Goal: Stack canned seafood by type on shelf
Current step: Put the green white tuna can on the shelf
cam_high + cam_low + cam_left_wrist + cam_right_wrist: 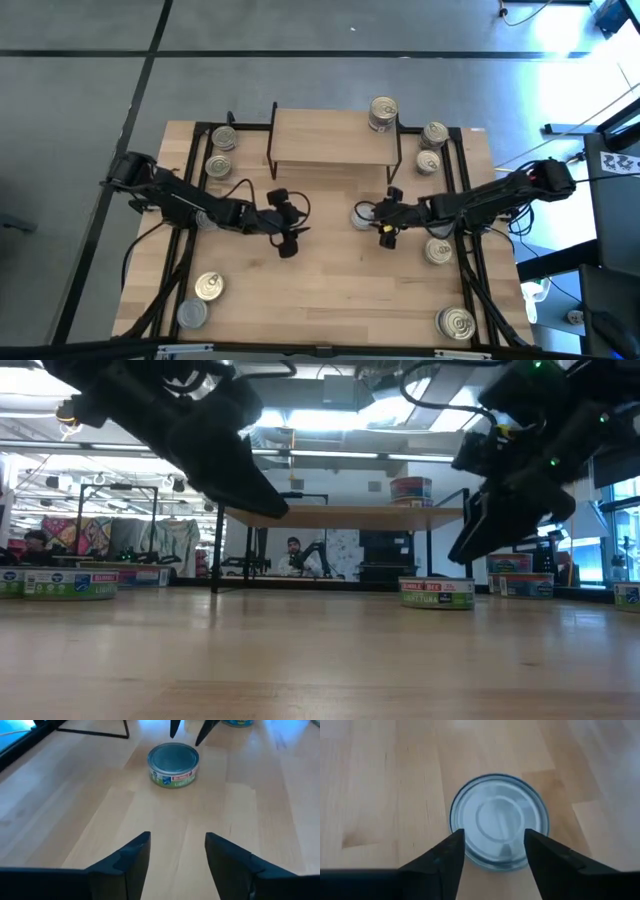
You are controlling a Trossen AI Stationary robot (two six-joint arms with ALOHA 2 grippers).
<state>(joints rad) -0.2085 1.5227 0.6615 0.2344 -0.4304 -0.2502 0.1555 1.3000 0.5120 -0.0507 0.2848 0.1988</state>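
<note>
Your right gripper [494, 854] hung directly above a silver-lidded can [499, 821] on the bare table [330, 290], in front of the shelf [335, 138] — fingers parted, one at each side of the lid, nothing grasped. The gap looked narrower than the can; had you lowered like that, the tips would likely have struck the lid or rim and skidded the can away rather than straddling it.

Your left gripper [287, 236] was moving just across from it, low over the table, also parted and empty, pointing at the same can. The two arms were near each other, so a reach from either side risked a clash.

One stack of cans [383, 113] stood on the shelf's right end; other cans lay around the table edges.
</note>
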